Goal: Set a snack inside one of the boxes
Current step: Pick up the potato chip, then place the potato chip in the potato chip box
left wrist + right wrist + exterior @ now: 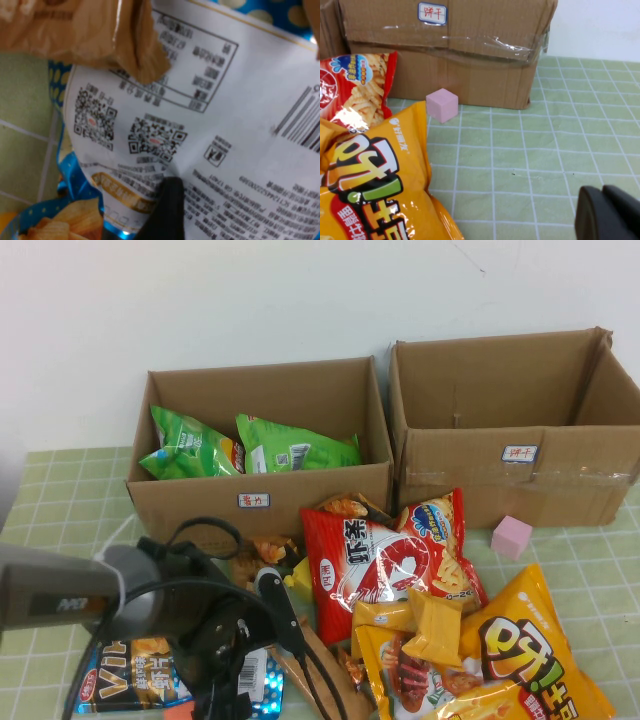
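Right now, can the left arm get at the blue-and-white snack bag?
Probably yes: the left claw hangs right over the blue-and-white snack bag; only a brown wrapper overlaps one edge. Right claw sits apart.

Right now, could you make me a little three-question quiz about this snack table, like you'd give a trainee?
1. True or false: the left box already holds green snack bags.
2. What small thing sits on the table in front of the right box?
3. Which gripper is down over the blue snack bag: A left gripper, B right gripper?

Key: 1 true. 2 the pink cube. 3 A; the right gripper is high over bare tablecloth.
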{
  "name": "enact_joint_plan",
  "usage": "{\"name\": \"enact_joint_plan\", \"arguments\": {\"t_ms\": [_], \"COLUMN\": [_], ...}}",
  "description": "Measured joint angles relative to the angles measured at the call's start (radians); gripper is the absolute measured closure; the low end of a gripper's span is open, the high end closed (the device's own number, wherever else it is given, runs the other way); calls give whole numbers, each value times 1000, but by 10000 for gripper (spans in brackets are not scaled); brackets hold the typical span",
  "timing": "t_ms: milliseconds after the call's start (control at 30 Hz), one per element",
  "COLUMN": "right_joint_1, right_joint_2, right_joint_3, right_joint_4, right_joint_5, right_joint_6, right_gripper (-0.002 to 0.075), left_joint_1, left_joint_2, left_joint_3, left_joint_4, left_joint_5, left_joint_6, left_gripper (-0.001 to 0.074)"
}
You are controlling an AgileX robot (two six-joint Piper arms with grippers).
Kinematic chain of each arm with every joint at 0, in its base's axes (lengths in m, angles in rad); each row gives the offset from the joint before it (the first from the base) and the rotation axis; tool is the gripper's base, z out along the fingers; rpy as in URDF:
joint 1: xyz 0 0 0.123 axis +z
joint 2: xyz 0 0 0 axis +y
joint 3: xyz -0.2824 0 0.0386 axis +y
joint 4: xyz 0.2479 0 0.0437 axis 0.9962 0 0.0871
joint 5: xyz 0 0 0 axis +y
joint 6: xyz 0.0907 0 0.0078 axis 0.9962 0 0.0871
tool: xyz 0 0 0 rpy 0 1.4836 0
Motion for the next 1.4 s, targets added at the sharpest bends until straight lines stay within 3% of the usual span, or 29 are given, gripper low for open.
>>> {"name": "enact_joint_plan", "arguments": {"t_ms": [200,400,667,800,1200,1400], "right_joint_1": [0,0,0,0,0,0], "right_joint_2": [0,0,0,0,0,0], "right_joint_3": [0,0,0,0,0,0], "right_joint_4": [0,0,0,0,0,0], "right_joint_5": [0,0,0,0,0,0], "right_joint_6": [0,0,0,0,0,0], "right_gripper": [728,728,728,728,728,728], "left_joint_1": [-3,-13,-13,-11,-11,-11], "left_joint_2": [42,61,53,3,-459,-588], "left_joint_3": [-15,-17,-17,-13,-5,-120], "left_joint_4": [45,192,246,203,84,74], "left_joint_5": [2,4,19,93,167,149], "left_joint_6": [-83,-294,-363,-350,-303,-269], "left_gripper": [69,308,320,516,513,514]}}
